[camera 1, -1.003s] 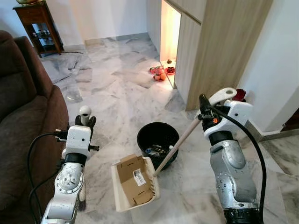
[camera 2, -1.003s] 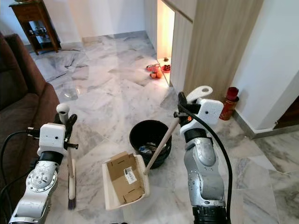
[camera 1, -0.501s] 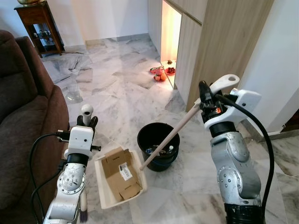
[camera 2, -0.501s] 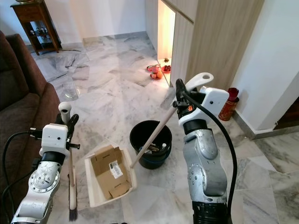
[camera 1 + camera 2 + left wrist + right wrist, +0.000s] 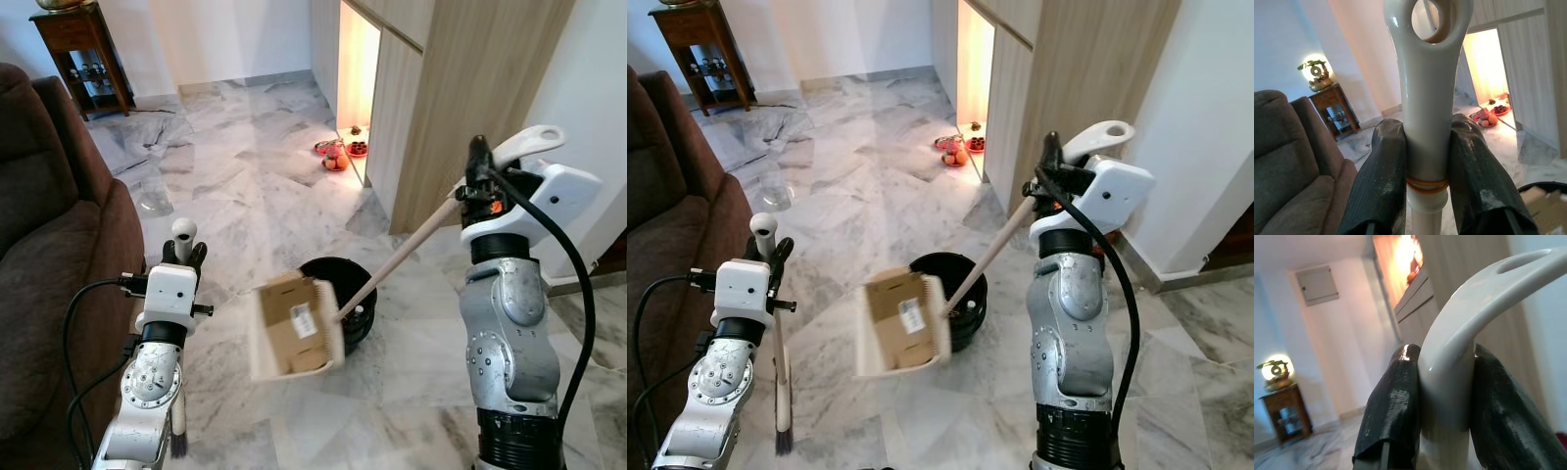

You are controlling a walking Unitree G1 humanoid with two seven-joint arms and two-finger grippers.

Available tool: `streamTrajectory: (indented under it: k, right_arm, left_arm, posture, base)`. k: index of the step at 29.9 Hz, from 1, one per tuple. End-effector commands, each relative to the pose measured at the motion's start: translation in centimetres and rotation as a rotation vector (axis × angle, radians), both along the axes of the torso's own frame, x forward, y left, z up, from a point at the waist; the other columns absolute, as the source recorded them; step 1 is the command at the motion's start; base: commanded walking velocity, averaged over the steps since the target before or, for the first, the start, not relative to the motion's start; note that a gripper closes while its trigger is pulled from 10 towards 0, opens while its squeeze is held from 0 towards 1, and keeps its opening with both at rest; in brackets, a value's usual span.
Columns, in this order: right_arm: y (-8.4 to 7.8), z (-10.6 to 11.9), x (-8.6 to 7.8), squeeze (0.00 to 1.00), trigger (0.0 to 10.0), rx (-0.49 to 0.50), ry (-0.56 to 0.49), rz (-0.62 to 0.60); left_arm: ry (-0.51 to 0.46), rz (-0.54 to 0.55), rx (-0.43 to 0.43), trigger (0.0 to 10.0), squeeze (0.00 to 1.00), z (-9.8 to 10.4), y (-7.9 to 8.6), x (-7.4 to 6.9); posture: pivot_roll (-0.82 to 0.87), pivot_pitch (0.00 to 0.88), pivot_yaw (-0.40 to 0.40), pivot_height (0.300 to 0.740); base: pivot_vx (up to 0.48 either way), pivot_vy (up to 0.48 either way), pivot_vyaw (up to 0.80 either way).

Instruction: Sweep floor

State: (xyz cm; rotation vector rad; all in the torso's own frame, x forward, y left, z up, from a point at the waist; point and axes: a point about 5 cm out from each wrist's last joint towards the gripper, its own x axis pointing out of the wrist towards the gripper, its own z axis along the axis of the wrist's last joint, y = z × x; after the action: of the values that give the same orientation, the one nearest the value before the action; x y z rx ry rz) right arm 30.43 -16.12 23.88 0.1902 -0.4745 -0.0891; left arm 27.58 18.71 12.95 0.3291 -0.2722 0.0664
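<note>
My right gripper (image 5: 477, 174) is shut on the white grip of a long wooden handle (image 5: 1454, 367), high at the right. That handle slopes down to a cream dustpan (image 5: 263, 351), which hangs tilted off the floor and overlaps the near left rim of the black bin (image 5: 338, 271). A flattened cardboard box (image 5: 294, 315) with a white label lies in the pan. My left gripper (image 5: 182, 258) is shut on the upright broom (image 5: 1427, 98) beside the sofa. The broom's dark bristles (image 5: 782, 441) touch the floor.
A brown sofa (image 5: 49, 245) fills the left side, close to my left arm. Wooden cabinet doors (image 5: 460, 88) and a white wall stand at the right. Red items (image 5: 338, 152) lie by the lit niche. A dark side table (image 5: 78, 49) stands far left. Marble floor (image 5: 245, 186) stretches ahead.
My right gripper rose and moved right, lifting the dustpan with the cardboard off the floor and tilting it by the bin. The left arm and broom stayed put.
</note>
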Motion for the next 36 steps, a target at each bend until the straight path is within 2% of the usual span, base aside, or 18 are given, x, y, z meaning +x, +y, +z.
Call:
streamTrajectory:
  k: [1,32,36]
  right_arm:
    - [0.39,2.37,-0.68,0.0,10.0,0.017,-0.118,0.009]
    - [1.21,2.06,-0.33,0.0,10.0,0.002,-0.112,0.032]
    - [1.36,1.97,-0.32,0.0,10.0,0.003,-0.109,0.042]
  left_arm:
    - [-0.04,-0.013,0.008,10.0,0.0,0.85,-0.24,0.28]
    - [-0.035,-0.019,0.015,10.0,0.0,0.77,-0.41,0.32]
    - [-0.035,-0.019,0.017,10.0,0.0,0.79,-0.4,0.32]
  posture:
    - [0.14,0.0,0.063,0.74]
    - [0.15,0.0,0.06,0.74]
    - [0.15,0.001,0.06,0.74]
  base:
    - [0.0,0.0,0.0]
    - [0.0,0.0,0.05]
    - [0.257,0.0,0.0]
